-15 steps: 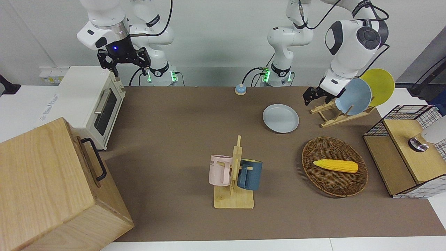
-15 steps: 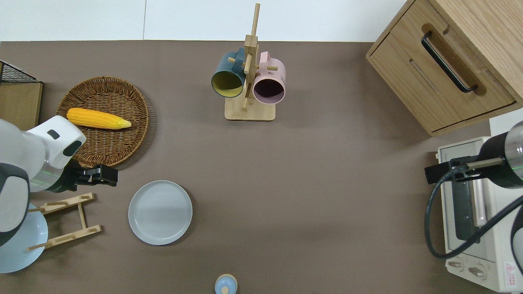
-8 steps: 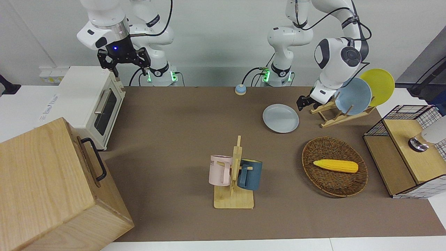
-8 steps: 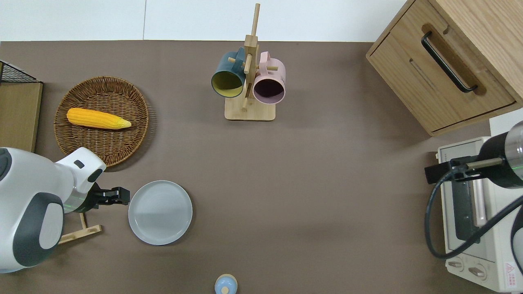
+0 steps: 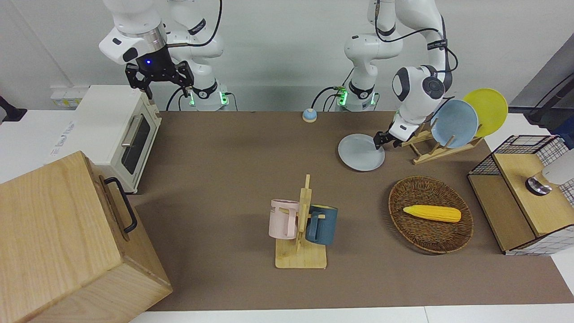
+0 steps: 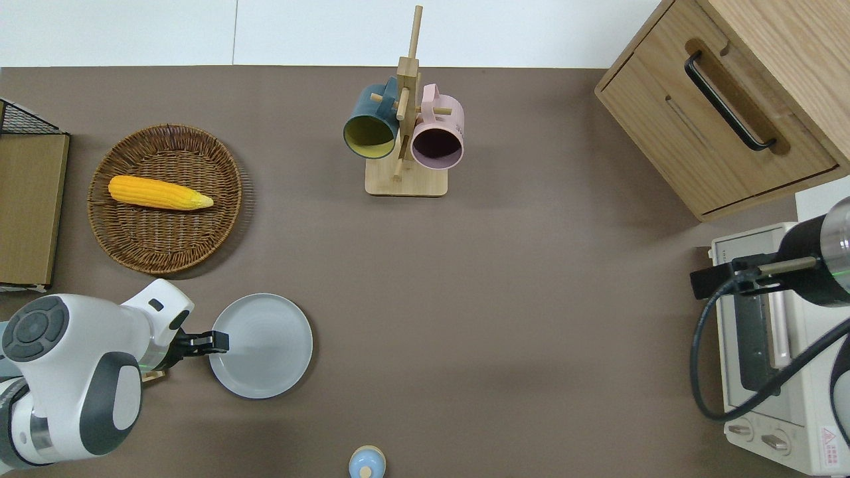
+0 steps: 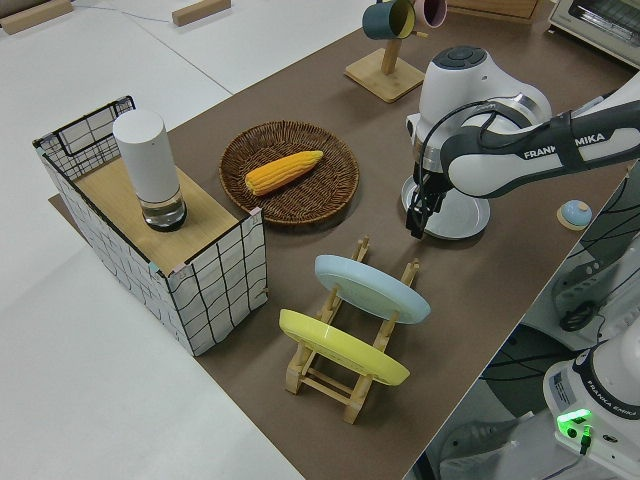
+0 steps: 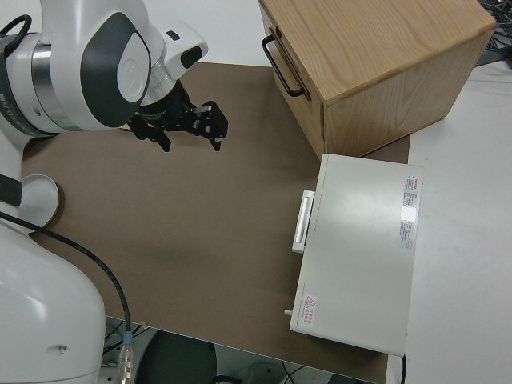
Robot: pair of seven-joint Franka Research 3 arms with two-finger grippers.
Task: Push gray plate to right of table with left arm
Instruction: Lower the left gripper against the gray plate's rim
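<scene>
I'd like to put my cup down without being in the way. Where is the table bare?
The widest bare stretch of the table lies between the gray plate, the mug stand, the wooden cabinet and the toaster oven. The left arm's end is crowded: basket, plate rack and the left hand.

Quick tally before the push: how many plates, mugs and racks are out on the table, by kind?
Plates: 3: gray plate, sky-blue plate, yellow plate
Mugs: 2: dark blue mug, pink mug
Racks: 2: plate rack, mug rack
Total: 7
</scene>
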